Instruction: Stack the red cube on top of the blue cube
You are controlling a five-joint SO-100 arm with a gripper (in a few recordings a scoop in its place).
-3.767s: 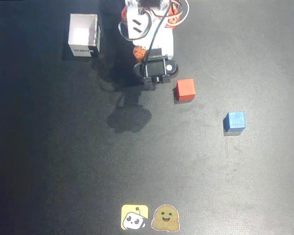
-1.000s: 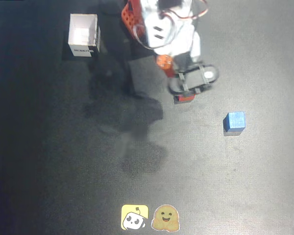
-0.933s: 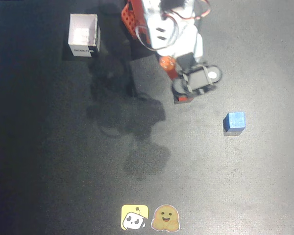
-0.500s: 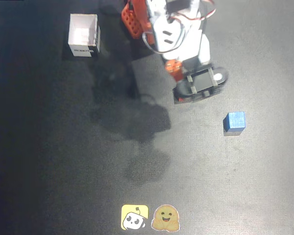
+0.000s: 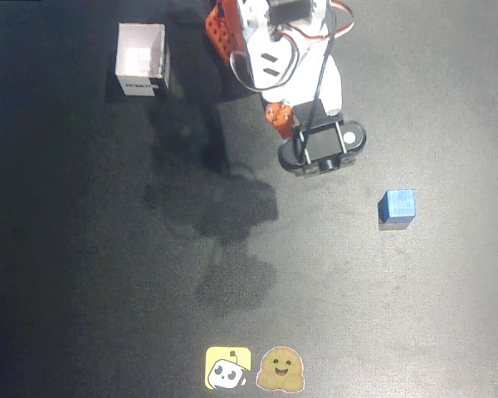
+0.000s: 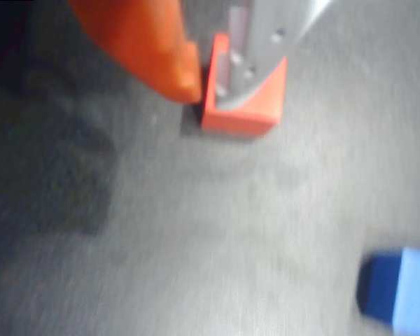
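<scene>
Matte red-orange cube (image 6: 246, 112), blurred, on the table below orange and grey fingers of gripper (image 6: 208, 89); blue cube (image 5: 397, 206) apart.

White-and-orange arm reaching from far edge, wrist pointing down; two-finger gripper (image 6: 217, 84) closed and empty above small matte red cube (image 6: 248, 112).

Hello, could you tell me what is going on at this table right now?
A single robot arm is working on stacking two cubes. In the wrist view its gripper has the jaws closed on nothing above the red cube, one orange jaw on the left and one grey jaw over it. The blue cube sits alone on the dark table, to the lower right of the arm in the overhead view, with nothing on it yet. A white open box stands at upper left.
</scene>
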